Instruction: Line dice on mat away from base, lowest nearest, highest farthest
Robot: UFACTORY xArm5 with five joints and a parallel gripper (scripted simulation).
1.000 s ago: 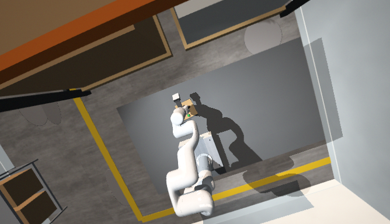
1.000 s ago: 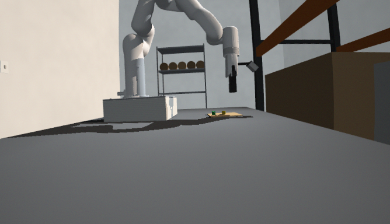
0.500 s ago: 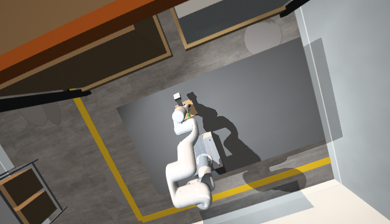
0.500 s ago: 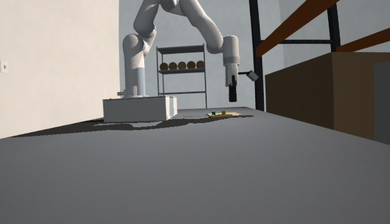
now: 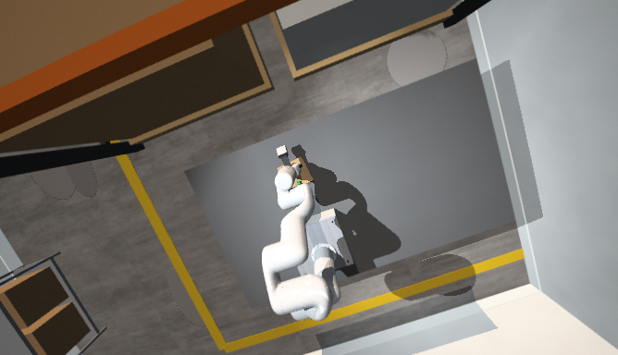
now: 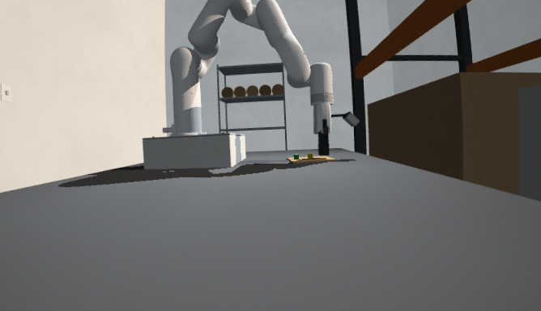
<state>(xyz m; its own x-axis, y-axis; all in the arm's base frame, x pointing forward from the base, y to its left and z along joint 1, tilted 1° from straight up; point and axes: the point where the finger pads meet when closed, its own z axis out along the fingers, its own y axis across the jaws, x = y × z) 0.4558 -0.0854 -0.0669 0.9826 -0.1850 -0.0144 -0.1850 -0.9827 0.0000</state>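
The white arm [image 6: 279,33] is reaching out from its base block [image 6: 190,151] and hanging its gripper [image 6: 323,151] straight down over the far end of the tan mat [image 6: 320,159], fingers nearly touching it. The narrow jaws are clamping something small, presumably the third die, though it is hiding between the dark fingers. On the mat, the green die [image 6: 296,156] is sitting toward the base and the yellow die [image 6: 310,156] is sitting just beside it at its 3 o'clock in the exterior view. From above, the mat [image 5: 306,168] is peeking out at the wrist's 1 o'clock on the grey table [image 5: 416,163].
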